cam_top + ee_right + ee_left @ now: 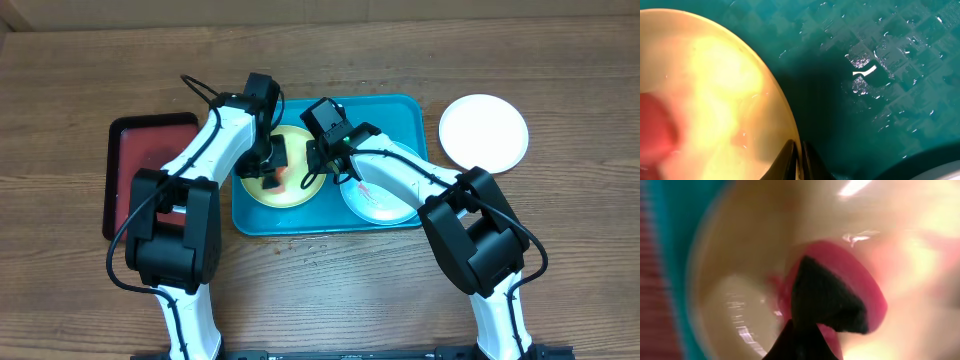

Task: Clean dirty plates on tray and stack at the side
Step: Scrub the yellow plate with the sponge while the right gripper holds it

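Observation:
The yellow-green plate (258,190) lies in the left half of the teal tray (400,110). My left gripper (273,172) is over it, shut on a red-and-black sponge (860,280) that rests on the plate (740,295). My right gripper (318,160) is shut on this plate's right rim; its fingers (800,160) pinch the edge of the plate (715,75) over the tray floor (880,100). The pale mint plate (385,205), with a red smear, lies in the tray's right half. The white plate (483,131) sits on the table right of the tray.
A smaller red tray with a black rim (150,160) lies left of the teal tray. Both arms cross over the teal tray. Wooden tabletop surrounds everything.

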Action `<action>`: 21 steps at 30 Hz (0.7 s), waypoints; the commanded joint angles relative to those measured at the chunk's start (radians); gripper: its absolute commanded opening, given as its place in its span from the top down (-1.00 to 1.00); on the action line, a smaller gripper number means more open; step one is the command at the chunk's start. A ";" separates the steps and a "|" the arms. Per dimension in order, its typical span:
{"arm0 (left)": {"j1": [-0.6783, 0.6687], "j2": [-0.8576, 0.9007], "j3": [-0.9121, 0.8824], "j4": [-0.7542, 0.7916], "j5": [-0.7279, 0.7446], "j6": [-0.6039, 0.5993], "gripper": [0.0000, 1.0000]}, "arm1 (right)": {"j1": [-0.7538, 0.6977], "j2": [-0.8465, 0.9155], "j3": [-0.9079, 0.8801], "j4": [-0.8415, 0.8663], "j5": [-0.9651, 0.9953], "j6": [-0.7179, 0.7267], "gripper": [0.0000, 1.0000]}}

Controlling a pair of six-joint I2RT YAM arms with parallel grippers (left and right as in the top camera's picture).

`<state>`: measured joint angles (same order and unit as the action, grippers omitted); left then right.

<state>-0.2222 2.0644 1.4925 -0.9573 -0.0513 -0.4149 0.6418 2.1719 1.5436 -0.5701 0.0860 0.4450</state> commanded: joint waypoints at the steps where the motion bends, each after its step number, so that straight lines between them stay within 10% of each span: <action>1: 0.026 -0.008 -0.008 -0.001 -0.232 -0.038 0.92 | -0.009 0.001 -0.006 -0.010 0.045 0.004 0.88; 8: 0.027 -0.008 -0.003 0.117 -0.227 -0.077 0.92 | -0.009 0.001 -0.006 -0.008 0.045 0.004 0.87; 21: 0.021 -0.007 -0.003 0.228 0.259 -0.135 0.92 | -0.009 0.001 -0.006 -0.007 0.045 0.004 0.87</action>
<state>-0.2001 2.0644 1.4918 -0.7238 0.0654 -0.5224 0.6418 2.1719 1.5436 -0.5686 0.0971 0.4492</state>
